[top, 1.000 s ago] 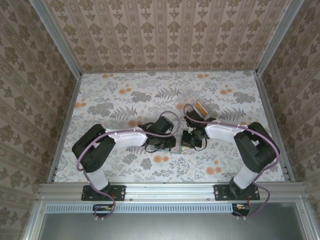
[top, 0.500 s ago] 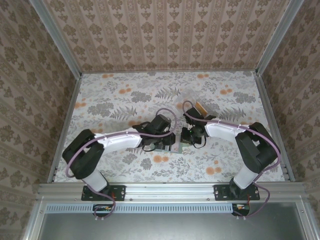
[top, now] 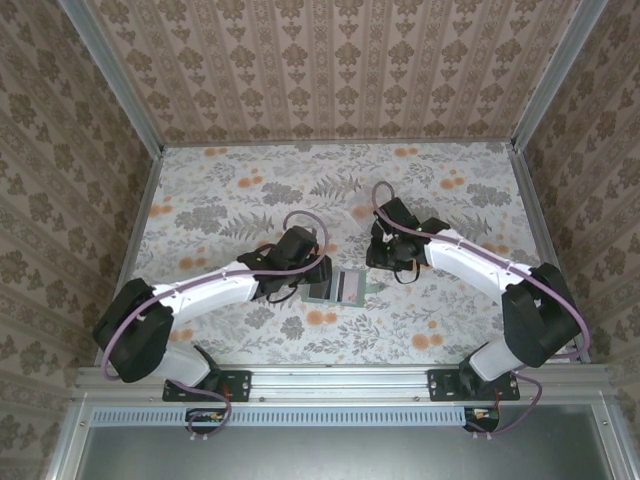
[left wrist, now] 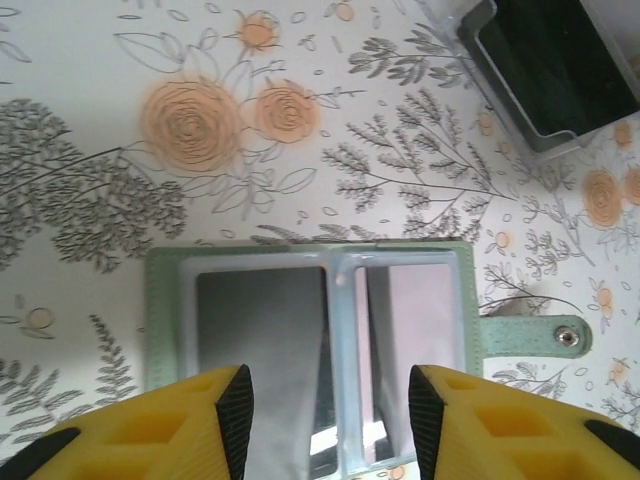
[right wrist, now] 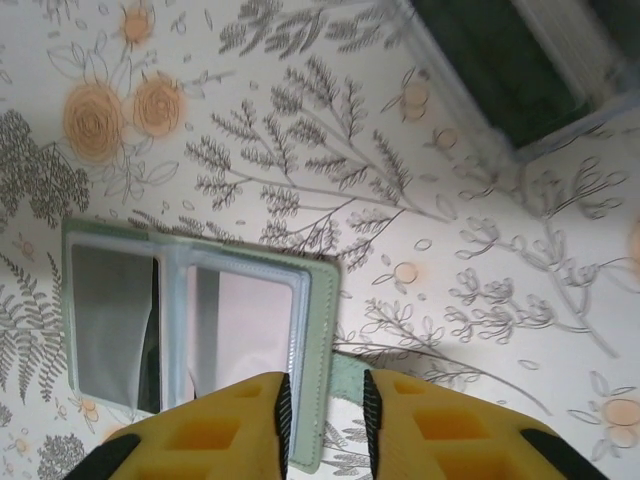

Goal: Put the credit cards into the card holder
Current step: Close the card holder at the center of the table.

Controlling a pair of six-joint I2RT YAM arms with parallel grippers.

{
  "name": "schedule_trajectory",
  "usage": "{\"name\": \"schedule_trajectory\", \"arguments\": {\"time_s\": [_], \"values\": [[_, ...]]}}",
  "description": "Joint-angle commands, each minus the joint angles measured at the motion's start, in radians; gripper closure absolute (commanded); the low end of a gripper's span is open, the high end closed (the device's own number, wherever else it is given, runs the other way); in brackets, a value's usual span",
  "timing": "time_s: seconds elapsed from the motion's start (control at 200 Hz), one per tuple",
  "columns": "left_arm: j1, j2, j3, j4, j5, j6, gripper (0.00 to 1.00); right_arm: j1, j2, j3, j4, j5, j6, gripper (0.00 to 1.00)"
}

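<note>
The sage-green card holder (top: 346, 288) lies open and flat on the floral table between the two arms. Its clear windows (left wrist: 262, 340) show a grey panel on the left and a pale pink one on the right. I cannot tell whether these are credit cards. The snap tab (left wrist: 535, 337) sticks out to the right. My left gripper (left wrist: 330, 400) hovers open over the holder's far left part, nothing between its fingers. My right gripper (right wrist: 323, 400) stands open by a narrow gap above the holder's (right wrist: 190, 330) right edge and tab, holding nothing.
A clear plastic box (left wrist: 545, 70) with something dark inside sits beyond the holder to the right, also at the top right of the right wrist view as the box (right wrist: 510, 60). Metal rails edge the table (top: 220, 200), and patterned walls surround it.
Both grippers have widened and drawn back from the holder: the left toward the left, the right toward the far side. The holder now lies uncovered between them.
</note>
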Motion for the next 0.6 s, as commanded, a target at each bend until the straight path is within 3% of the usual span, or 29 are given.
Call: {"name": "schedule_trajectory", "arguments": {"time_s": [0.0, 0.42, 0.595], "values": [[0.036, -0.029, -0.030, -0.012, -0.004, -0.018, 0.52, -0.018, -0.024, 0.029, -0.078, 0.062, -0.041, 0.69], [0.134, -0.036, -0.120, 0.041, 0.079, -0.068, 0.41, -0.019, 0.021, 0.003, -0.038, -0.036, -0.020, 0.65], [0.181, -0.001, -0.148, 0.087, 0.149, -0.081, 0.34, -0.013, 0.068, -0.019, 0.010, -0.151, 0.003, 0.64]]}}
